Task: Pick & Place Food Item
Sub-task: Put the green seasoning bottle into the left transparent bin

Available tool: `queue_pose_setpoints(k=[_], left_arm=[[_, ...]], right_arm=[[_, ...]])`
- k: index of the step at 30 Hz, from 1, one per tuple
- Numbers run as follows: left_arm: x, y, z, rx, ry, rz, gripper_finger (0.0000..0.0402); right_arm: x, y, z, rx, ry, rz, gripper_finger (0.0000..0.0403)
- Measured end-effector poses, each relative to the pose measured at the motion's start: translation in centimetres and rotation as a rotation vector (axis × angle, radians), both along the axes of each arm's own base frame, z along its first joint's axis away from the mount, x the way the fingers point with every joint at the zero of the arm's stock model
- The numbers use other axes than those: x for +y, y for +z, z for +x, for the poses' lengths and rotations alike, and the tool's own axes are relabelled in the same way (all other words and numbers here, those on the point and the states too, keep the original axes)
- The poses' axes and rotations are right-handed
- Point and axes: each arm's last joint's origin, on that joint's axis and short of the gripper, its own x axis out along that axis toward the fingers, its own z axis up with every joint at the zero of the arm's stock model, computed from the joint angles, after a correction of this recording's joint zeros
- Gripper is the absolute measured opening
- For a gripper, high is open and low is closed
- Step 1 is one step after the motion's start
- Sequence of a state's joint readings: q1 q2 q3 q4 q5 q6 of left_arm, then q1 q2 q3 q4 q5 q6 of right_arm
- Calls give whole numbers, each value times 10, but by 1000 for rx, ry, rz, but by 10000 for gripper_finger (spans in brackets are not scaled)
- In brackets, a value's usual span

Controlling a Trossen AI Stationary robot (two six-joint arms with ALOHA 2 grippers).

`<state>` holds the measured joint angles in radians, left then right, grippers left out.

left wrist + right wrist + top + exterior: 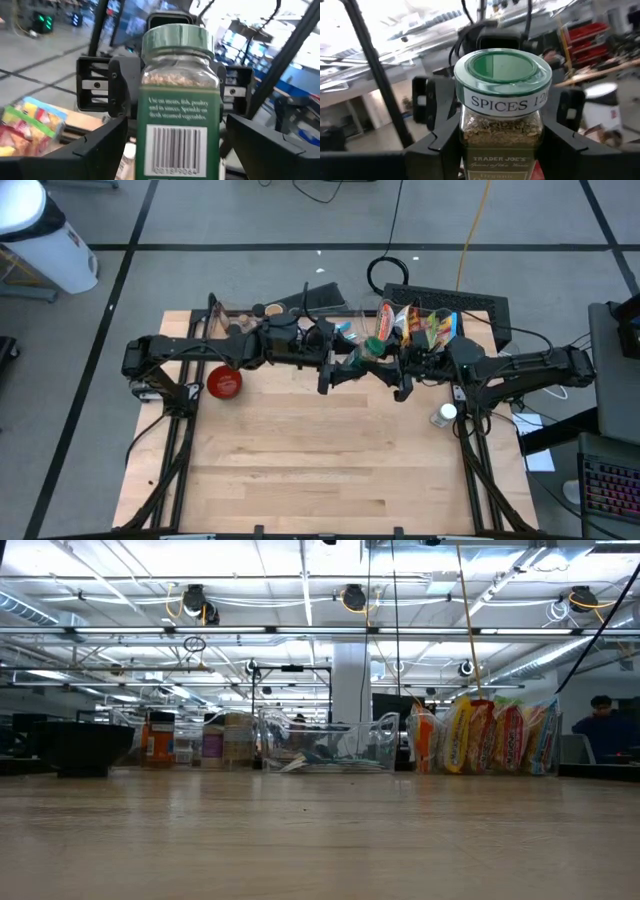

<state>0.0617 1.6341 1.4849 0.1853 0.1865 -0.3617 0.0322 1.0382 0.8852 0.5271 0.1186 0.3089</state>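
**Gripping at mid-table: spice jar clamped by one pincer, flanked by the other**

A green-lidded spice jar (pixel 176 95) is held above the wooden table (pixel 330 480), where the two dark arms are brought tip to tip near the far edge. The jar is clasped by the right pincer (pixel 500 150). Its two fingers (pixel 445 145) are pressed against the glass on either side, just under the lid, at a middling width set by the jar itself. The label's "SPICES" band is turned toward that pincer's wrist.

The left pincer (pixel 177 150) is placed at the same jar from the opposite side. Its jaws are spread wide, and a gap can be seen between each finger (pixel 100 145) and the jar, so nothing is gripped by it. The barcode side of the jar is faced toward this pincer.

Beyond the right pincer, toward the table's far edge, a row of bright snack packets (pixel 425 328) is stood upright. A white-capped bottle (pixel 443 415) is seen beside the right arm, on its near side. A red round item (pixel 223 382) is left beside the left arm, well back from its pincer. A clear container (pixel 325 745) is set at the far edge, roughly behind the meeting point. A person (pixel 605 725) is seated in the room beyond.
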Motion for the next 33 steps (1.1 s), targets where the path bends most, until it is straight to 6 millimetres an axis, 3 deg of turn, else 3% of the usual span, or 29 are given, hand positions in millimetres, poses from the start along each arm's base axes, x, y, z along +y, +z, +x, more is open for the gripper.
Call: queue_pose_setpoints(k=[16,33], left_arm=[[11,36,-12,158,-49,53,348],[16,8,7,264,-97,1,349]], right_arm=[[1,-16,3,168,146,73,187],[1,-28,18,214,180,112,187]])
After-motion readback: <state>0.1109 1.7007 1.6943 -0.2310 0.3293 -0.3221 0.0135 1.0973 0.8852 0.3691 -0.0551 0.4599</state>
